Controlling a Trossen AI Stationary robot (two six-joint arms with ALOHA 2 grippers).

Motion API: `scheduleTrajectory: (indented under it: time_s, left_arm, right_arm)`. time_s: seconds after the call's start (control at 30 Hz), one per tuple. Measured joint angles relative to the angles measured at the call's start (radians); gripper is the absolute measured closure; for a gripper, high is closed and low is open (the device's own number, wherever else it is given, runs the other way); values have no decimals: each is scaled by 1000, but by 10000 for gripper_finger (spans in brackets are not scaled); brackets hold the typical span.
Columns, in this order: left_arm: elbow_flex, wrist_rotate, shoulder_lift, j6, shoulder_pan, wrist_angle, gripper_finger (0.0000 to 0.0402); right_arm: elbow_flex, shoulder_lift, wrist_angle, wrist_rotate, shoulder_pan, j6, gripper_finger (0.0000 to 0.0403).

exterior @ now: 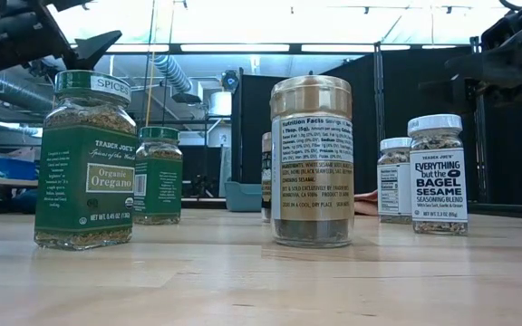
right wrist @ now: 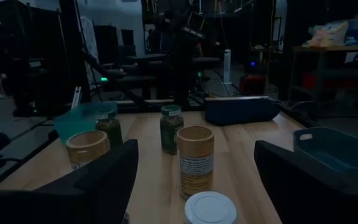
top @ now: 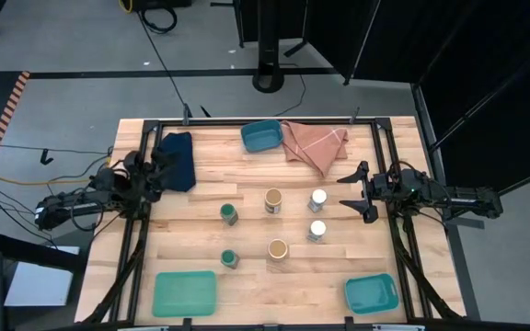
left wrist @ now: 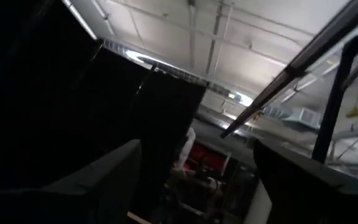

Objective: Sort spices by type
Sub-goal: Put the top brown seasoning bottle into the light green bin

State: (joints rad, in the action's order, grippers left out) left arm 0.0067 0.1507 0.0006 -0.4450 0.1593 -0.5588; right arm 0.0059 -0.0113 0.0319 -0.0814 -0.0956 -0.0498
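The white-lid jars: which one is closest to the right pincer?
The white-lid jar farther up the table, beside the open right pincer. The other white-lid jar stands lower down, farther from it.

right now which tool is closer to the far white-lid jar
Right. The right tool sits open just beside the far white-lid jar, at the table's right edge. The left tool is across the table by the dark blue cloth, past both jar columns.
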Motion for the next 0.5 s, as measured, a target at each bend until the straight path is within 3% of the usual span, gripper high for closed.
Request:
scheduleTrajectory:
  time_s: [0.27,0.5]
  left_arm:
    - [0,-3,0,-167,0,1,85]
    - [0,56,0,-195,0,0,85]
  right_arm:
    - [0,0,14,71,0,-13,76]
    - [0,0,185,73,0,-417,81]
